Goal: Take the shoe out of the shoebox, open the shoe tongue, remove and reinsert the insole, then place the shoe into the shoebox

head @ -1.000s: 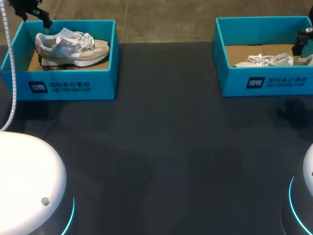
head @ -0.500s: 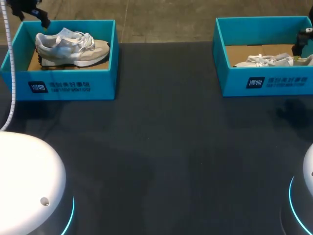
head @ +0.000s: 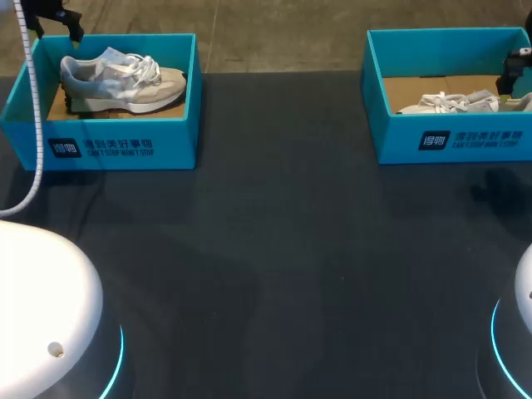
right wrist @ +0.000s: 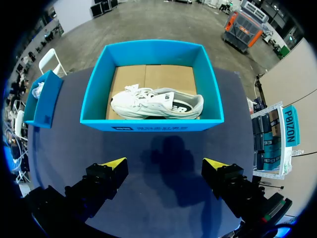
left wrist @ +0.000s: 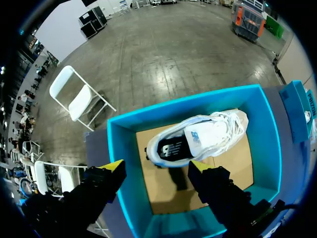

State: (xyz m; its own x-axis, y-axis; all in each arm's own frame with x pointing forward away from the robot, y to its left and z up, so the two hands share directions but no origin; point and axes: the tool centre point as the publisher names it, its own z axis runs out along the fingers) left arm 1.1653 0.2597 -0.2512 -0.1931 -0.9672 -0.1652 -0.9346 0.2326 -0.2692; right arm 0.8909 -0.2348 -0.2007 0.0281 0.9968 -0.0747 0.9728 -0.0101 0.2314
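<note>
Dark table [head: 291,249] carried the shoebox [head: 108,141] at ten o'clock; left gripper [left wrist: 156,167], spread, straddled its wall, so descending could hit it; right gripper [right wrist: 163,166] hung spread too

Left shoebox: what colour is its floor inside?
Plain cardboard brown; the shoebox shows it best in the left wrist view.

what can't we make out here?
- Head view: right shoe lower half hidden behind right box front wall.
- Head view: left hand and right hand cut off by edges; right hand's opening shows only in right wrist view.
- Left wrist view: left box near wall partly hidden by own fingers.
</note>
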